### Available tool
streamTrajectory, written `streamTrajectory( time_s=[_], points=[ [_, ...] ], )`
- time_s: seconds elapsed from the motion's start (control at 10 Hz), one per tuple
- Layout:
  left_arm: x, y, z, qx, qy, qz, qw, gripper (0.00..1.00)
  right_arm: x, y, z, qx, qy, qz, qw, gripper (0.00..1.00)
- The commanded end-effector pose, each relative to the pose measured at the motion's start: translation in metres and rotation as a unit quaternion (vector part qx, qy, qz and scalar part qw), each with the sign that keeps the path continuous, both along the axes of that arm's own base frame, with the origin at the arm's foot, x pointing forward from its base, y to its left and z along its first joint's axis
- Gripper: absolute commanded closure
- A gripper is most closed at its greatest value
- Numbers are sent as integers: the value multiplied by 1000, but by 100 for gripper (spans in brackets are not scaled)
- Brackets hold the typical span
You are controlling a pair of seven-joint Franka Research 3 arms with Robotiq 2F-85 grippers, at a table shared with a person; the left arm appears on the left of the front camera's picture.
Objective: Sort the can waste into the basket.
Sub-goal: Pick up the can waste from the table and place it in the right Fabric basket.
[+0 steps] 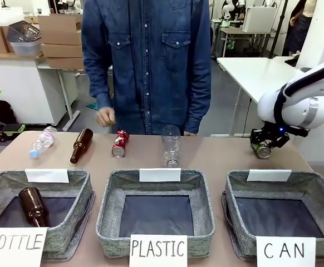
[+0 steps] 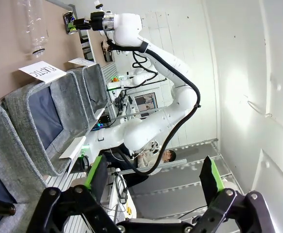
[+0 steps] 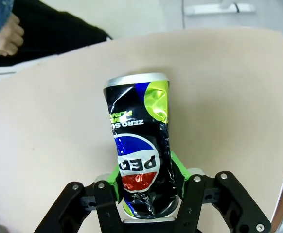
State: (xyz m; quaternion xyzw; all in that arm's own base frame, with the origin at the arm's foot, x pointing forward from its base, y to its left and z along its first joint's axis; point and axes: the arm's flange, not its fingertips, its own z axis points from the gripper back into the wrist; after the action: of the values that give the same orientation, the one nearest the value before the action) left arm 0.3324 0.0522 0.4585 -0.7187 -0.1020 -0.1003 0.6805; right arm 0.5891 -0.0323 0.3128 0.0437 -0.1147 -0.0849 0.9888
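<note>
Right gripper clamps the dark can — its wrist view shows crumpled print, the front view a small shape at right. Left gripper gapes open.

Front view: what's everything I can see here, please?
table: one, tan, between robot and person.
baskets: three, grey, near edge: BOTTLE basket, PLASTIC basket, CAN basket.
signs: three, white, one before each basket.
brown bottles: two; one on the table, one in the BOTTLE basket.
clear bottles: two, on the table, left and middle.
red can: one, crushed, right of the brown bottle.
dark can: one, held, table's far right.
person: one, blue denim shirt, far side.
left gripper: black, green pads, open.
right gripper: shut on the dark can.
</note>
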Motion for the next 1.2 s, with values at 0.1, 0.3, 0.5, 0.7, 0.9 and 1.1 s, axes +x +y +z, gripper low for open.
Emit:
streamTrajectory(
  time_s=[0.1,0.3,0.5,0.7,0.9,1.1],
  points=[
    [-1,-2,2,-12,-12,2,1000,0,1,3,1,-11,8,-10,1000,100],
    [-1,-2,2,-12,-12,2,1000,0,-9,4,14,-9,-7,-1,1000,100],
    [-1,-2,2,-12,-12,2,1000,0,-59,-4,68,31,-42,24,998,100],
    [-1,-2,2,-12,-12,2,1000,0,-131,-18,125,99,-67,132,984,100],
    [-1,-2,2,-12,-12,2,1000,0,-191,-33,156,118,-76,239,961,100],
    [-1,-2,2,-12,-12,2,1000,0,-246,-44,154,86,-53,414,905,100]
  ],
)
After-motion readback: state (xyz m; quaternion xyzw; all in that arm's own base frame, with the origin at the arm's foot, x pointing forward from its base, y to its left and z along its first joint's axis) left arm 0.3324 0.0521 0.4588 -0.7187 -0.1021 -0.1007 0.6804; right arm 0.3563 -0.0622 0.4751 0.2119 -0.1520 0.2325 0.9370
